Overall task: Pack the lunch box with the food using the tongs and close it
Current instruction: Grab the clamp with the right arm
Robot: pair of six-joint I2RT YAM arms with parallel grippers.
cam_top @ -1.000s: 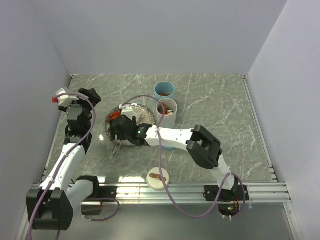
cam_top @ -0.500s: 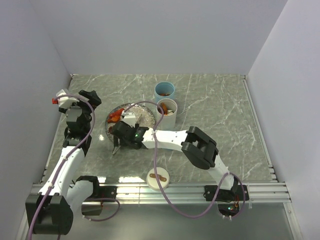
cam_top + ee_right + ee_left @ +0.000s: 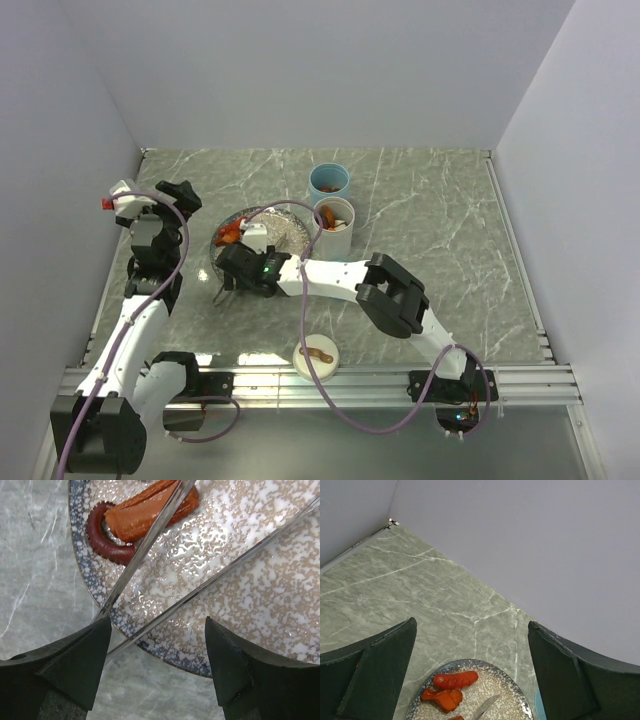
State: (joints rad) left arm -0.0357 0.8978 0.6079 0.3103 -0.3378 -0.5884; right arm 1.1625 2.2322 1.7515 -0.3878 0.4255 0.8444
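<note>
Sliding leftward over the past second, the right gripper now hangs over the near-left rim of the speckled plate, its fingers spread wide. Both thin arms of the metal tongs run between them. One meets the tip of the finger at the left of the wrist view. The other crosses the gap closer to that same finger and well clear of the opposite one, which touches nothing, so nothing is clamped. The joined end of the tongs is hidden behind the finger they touch. Just beyond the fingertips the food lies on the plate: an orange-red piece crossed by a tongs arm, touching a dark red curved piece. The plate runs out of frame. The left gripper, hardly shifted, hangs with its fingers at full spread, holding nothing. Between and beyond them show a red sausage, orange chunks and a tongs tip, cut off by the lower edge
</note>
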